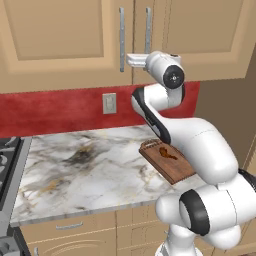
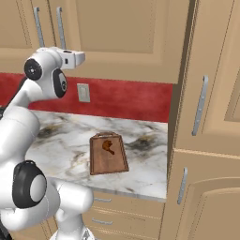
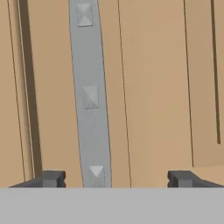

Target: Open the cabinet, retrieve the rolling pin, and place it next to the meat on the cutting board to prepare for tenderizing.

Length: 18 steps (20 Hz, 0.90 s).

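gripper (image 3: 117, 178): jaws spread, holding nothing
handle (image 3: 90, 100): between the fingertips, nearer the left one
advice: centre on it, close, then pull the cabinet (image 3: 162, 78) door

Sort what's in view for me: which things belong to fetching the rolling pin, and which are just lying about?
Job:
- cabinet, doors closed
- its bar handle, between the open fingers
- gripper
- cutting board
- meat on the board

Just there:
- wall outlet
- stove
- drawers under the counter
- tall cupboard on the right
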{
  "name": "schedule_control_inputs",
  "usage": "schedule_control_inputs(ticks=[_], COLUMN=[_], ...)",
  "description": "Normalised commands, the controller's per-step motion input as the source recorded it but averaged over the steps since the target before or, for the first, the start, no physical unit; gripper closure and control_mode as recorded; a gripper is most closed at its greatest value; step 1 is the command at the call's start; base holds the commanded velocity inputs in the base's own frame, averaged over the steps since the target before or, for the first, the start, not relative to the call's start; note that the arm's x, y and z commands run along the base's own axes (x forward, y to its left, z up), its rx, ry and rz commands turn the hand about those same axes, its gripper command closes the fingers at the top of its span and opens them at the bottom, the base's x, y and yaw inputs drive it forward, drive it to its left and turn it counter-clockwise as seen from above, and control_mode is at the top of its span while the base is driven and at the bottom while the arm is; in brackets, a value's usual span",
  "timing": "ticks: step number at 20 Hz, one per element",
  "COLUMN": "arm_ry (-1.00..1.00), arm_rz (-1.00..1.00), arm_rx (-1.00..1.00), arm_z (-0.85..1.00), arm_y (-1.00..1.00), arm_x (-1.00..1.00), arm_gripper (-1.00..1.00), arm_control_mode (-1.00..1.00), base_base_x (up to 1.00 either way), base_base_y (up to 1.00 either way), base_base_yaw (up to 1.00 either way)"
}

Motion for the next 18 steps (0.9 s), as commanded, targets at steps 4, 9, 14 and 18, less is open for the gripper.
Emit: schedule_control_inputs(ticks=[4, 9, 14, 18], arm_ry=[0.02, 0.00, 0.00, 0.00], arm_rz=[0.00, 0.00, 0.00, 0.00], arm_rx=[0.00, 0.00, -0.01, 0.00], arm_z=[-0.09, -0.02, 0.00, -0.06], arm_y=[0.21, 0.16, 0.12, 0.11], arm_x=[0.24, 0.10, 0.00, 0.00], arm_gripper=[1.00, 1.00, 1.00, 1.00], arm_control_mode=[-1.00, -1.00, -1.00, -1.00], base_base_x=[0.00, 0.00, 0.00, 0.00], base_base_y=[0.00, 0.00, 0.00, 0.00], base_base_yaw=[0.00, 0.00, 0.00, 0.00])
